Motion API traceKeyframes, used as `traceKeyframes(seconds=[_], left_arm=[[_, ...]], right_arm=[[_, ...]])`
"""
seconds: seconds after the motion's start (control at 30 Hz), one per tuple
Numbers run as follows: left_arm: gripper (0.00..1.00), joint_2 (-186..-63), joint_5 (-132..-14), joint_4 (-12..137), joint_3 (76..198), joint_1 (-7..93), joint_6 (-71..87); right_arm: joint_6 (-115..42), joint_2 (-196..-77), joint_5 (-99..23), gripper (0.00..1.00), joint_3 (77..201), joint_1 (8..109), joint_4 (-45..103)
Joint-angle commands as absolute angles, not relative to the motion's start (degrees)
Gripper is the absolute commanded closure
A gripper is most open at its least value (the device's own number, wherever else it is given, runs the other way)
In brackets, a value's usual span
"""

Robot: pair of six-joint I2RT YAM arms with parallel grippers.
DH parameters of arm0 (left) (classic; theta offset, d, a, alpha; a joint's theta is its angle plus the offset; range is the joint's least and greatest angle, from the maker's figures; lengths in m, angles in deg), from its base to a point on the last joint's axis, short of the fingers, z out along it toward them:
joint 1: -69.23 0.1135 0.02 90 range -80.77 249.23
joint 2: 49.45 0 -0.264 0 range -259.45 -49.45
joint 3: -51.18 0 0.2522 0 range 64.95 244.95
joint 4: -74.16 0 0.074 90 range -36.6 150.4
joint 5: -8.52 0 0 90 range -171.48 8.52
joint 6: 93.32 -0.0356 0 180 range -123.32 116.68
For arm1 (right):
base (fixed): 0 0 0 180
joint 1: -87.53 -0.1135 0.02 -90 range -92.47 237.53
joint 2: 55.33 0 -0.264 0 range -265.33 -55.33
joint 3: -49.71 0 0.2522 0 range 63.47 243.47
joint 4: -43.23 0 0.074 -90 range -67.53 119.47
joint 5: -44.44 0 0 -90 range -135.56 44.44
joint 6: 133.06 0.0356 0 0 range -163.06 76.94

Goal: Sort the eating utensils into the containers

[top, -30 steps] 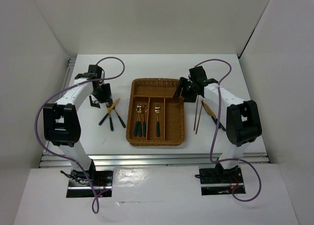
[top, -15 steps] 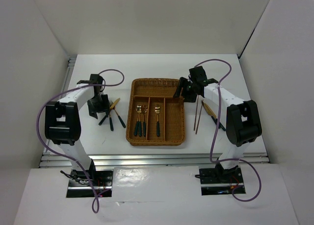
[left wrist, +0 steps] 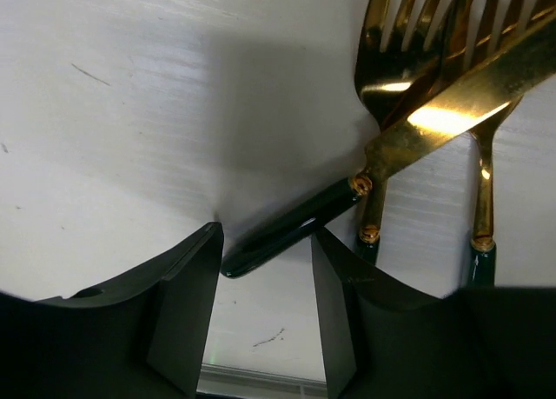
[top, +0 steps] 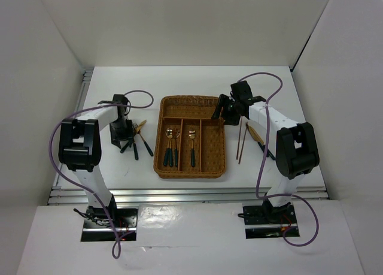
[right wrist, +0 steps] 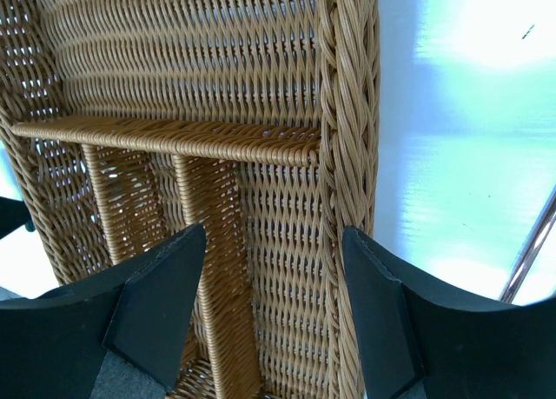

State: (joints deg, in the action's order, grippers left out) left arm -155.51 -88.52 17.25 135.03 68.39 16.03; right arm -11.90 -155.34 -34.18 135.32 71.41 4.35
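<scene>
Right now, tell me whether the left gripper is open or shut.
Open. The left gripper straddles the knife handle, fingers apart, table showing between them.

The right gripper (right wrist: pixel 273 260) hung over the wicker tray (right wrist: pixel 349 77), its 2 dark fingers (right wrist: pixel 152 303) spread apart at 6 o'clock with only weave showing between them. The crosswise slot (right wrist: pixel 191 60) filled 12 o'clock. Below its divider (right wrist: pixel 174 136), 2 ribs (right wrist: pixel 201 195) split the long slots (right wrist: pixel 269 199). White table (right wrist: pixel 452 156) lay at 3 o'clock, with 1 reddish chopstick (right wrist: pixel 532 247) at 4 o'clock.
</scene>
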Motion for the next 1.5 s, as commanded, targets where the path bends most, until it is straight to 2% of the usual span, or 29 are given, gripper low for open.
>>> traceKeyframes(seconds=[0.0,0.23,0.4,0.67,0.97,1.1,1.27,1.47], left_arm=[[0.42,-157.64,-90.09,17.51,134.91,68.52,14.69],[0.48,-158.17,-89.39,17.51,134.91,68.52,14.17],[0.65,-158.79,-85.96,18.04,136.05,68.52,13.55],[0.74,-154.49,-85.96,18.57,134.91,68.52,15.22],[0.77,-142.46,-84.65,17.52,135.61,68.52,17.59],[0.77,-138.67,-83.5,14.36,139.64,67.21,18.29],[0.77,-134.36,-79.55,13.03,144.57,61.15,22.07],[0.74,-133.12,-75.68,17.07,147.47,48.68,29.89]], right_arm=[[-11.77,-154.91,-34.75,0.29,135.89,71.71,4.95],[-11.24,-154.39,-35.27,0.29,135.89,71.71,4.42],[-11.24,-154.39,-35.27,0.29,135.89,71.71,4.42],[-11.24,-153.25,-35.8,0.29,136.41,71.71,4.42],[-11.24,-152.72,-36.86,0.29,136.94,71.71,3.37],[-11.76,-152.01,-38.7,0.29,137.47,71.71,2.84],[-11.77,-150.17,-38.17,0.29,136.86,75.92,2.31],[-11.77,-144.99,-40.89,0.27,134.31,79.79,1.17]])
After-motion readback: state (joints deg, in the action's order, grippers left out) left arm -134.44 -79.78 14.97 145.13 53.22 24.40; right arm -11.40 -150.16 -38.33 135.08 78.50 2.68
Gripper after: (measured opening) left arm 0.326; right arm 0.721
